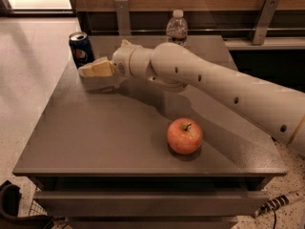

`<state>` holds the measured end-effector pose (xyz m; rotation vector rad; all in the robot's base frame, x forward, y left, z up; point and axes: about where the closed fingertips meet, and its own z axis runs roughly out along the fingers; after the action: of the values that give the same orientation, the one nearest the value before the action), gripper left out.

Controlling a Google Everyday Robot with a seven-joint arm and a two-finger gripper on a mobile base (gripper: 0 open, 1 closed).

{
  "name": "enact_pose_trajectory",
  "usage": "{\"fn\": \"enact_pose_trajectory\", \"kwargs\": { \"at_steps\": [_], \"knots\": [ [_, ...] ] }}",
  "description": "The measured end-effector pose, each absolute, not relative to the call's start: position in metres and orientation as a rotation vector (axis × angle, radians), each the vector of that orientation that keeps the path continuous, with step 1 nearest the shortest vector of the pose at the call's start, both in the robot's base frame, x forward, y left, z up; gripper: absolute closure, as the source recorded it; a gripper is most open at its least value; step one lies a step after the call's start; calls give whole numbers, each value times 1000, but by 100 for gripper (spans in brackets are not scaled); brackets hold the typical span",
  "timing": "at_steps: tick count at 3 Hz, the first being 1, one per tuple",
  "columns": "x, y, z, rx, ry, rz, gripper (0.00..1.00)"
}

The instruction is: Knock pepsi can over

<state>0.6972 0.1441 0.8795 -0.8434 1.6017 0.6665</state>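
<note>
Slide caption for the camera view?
Claw low over the table, just short of the upright pepsi can; apple nearer the camera, water bottle at back.

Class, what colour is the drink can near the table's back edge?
The small metal drink can is dark blue, silver-topped, in the camera view; the gripper sits beside it.
</note>
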Motion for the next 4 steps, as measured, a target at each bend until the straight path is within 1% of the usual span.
{"fn": "enact_pose_trajectory", "kwargs": {
  "at_steps": [3,4],
  "knots": [
    [725,193,873,-880,1560,758,0],
    [736,206,871,-900,1532,791,14]
  ]
}}
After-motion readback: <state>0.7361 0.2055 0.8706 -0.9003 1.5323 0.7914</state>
